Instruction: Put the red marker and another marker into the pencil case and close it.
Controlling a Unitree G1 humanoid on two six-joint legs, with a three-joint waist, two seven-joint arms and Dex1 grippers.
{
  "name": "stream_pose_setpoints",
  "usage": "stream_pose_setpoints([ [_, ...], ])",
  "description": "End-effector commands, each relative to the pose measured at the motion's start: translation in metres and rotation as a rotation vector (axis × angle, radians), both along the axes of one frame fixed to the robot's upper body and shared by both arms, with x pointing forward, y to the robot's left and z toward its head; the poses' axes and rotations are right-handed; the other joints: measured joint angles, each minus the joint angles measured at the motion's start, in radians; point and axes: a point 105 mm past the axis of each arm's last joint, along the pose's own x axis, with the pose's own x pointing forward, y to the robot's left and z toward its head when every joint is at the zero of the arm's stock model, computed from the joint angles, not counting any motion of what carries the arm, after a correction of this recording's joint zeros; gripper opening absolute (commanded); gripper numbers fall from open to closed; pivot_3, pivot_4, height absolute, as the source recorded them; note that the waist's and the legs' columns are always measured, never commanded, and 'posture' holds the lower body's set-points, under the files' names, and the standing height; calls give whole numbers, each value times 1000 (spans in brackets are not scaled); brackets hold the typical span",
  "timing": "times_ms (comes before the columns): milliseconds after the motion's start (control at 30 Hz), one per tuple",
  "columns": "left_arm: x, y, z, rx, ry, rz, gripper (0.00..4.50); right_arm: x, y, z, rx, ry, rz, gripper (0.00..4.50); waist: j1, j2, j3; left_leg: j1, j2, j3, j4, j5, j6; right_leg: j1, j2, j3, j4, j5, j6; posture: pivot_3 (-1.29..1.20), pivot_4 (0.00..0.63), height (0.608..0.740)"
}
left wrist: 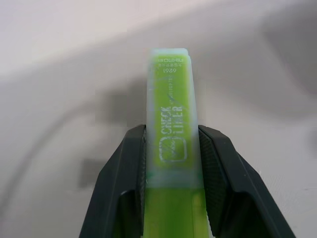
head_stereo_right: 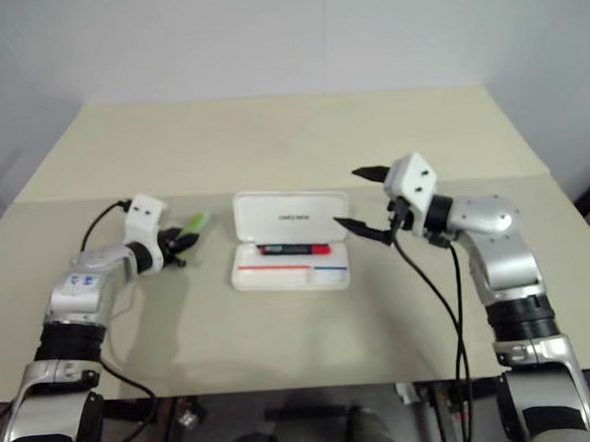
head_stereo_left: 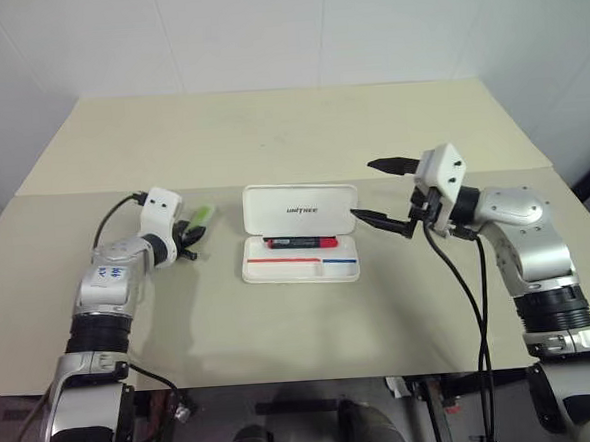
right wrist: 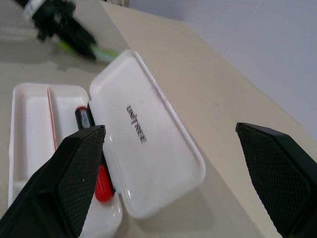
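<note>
This looks like a robot test room or lab rather than a home. A plain beige table (head_stereo_left: pixel 300 131) stands against bare white walls (head_stereo_left: pixel 263 33), with little on it beyond a white pencil case (head_stereo_left: pixel 301 231) lying open just beside the right gripper (head_stereo_left: pixel 378 191). Black cables (head_stereo_left: pixel 465 291) trail from the robot's arms over the table's near edge.

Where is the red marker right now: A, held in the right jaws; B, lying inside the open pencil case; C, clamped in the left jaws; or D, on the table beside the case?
B: the red marker lies in the tray of the open pencil case, below the raised lid, while the left gripper holds the green marker.
</note>
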Motion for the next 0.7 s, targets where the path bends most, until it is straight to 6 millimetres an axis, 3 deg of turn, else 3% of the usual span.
stream_pose_setpoints([
  [33, -10, -15, 53, 29, -160, -183, 1095, -7, -17, 10, 65, -28, -5, 4500, 1, 0, 0, -1, 0, 0, 0, 0, 0, 0, 0, 0, -1, 0, 0, 0, 150, 740],
  [233, -27, -39, 87, 71, -208, -431, 1095, -21, -32, 2, 70, -15, 44, 4500, 2, 0, 0, -2, 0, 2, 0, -1, 2, 0, 0, 0, -5, 1, 2, 0, 150, 740],
  [400, -48, -76, 110, 19, -223, -699, 1095, -45, -45, -23, -37, 55, 154, 4500, 4, 0, 0, -2, 0, 2, 0, -1, 2, 0, 0, 0, -4, 1, 2, 0, 150, 740],
  [500, -61, -97, 102, 29, -173, -868, 1095, -61, -46, -37, -75, 118, 243, 4500, 3, 0, 0, -2, 0, 2, 1, -1, 2, 1, 1, 1, -4, 1, 3, 0, 150, 740],
  [700, -67, -121, 88, 53, -145, -1019, 1095, -73, -43, -30, 40, 216, 302, 4500, -6, -1, 0, 3, 0, 4, 3, -1, 2, 2, 3, 7, -4, 2, 3, 0, 150, 740],
])
